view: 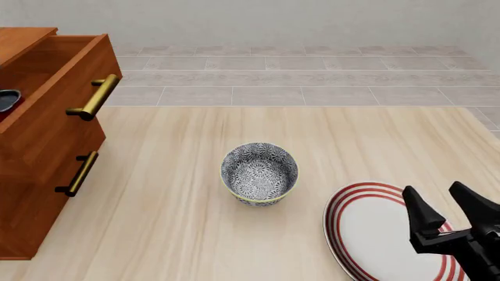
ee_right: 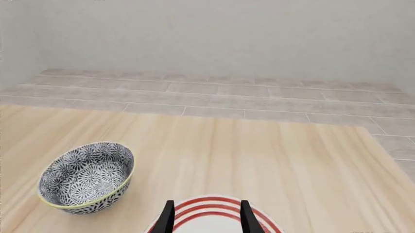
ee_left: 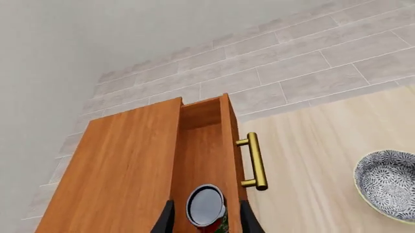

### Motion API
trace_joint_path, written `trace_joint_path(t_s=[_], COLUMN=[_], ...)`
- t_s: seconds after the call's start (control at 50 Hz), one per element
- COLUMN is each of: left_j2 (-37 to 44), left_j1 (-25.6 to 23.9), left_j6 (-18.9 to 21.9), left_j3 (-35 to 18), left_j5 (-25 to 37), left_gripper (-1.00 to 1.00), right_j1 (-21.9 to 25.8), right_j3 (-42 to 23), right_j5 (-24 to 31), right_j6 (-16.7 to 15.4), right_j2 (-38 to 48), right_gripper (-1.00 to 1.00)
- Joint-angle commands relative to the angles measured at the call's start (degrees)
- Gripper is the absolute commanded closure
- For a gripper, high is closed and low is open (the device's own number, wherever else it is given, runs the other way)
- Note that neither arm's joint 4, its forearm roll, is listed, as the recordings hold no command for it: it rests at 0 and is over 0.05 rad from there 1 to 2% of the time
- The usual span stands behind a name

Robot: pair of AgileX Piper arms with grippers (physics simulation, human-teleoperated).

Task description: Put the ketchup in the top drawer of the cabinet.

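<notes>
The ketchup (ee_left: 206,206) is a red-labelled can with a shiny dark top, standing upright inside the pulled-out top drawer (ee_left: 202,145) of the reddish-brown cabinet (ee_left: 123,160). My left gripper (ee_left: 206,204) hangs over it, open, with a gap between each finger and the can. In the front view only the can's top (view: 6,100) shows at the left edge, inside the top drawer (view: 70,64) of the cabinet (view: 31,199); the left gripper is outside that view. My right gripper (view: 447,206) is open and holds nothing, above a plate at the near right.
A grey-patterned bowl (view: 259,172) stands mid-table. A white plate with red rings (view: 375,234) lies at the near right under the right gripper. The brass handle (view: 93,96) sticks out from the open drawer; the lower drawer's handle (view: 78,172) sits below it.
</notes>
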Motion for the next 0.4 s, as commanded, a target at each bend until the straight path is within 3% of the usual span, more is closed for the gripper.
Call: trace_joint_path(t_s=[0.02, 0.1, 0.4], left_j2=[-5.9, -9.0, -19.3], left_j1=[-2.4, -4.7, -14.6], left_j6=[0.9, -0.7, 1.1], left_j3=[1.4, 0.5, -0.8], left_j5=[2.8, 5.3, 13.5], left_gripper=[-1.00, -1.00, -1.00], right_j1=[0.1, -0.1, -0.1], right_j3=[0.0, 0.0, 0.0], right_j5=[0.8, 0.1, 0.8], right_j6=[0.4, 0.4, 0.8], right_j2=[-0.8, 0.0, -0.6], right_gripper=[-1.00, -1.00, -1.00])
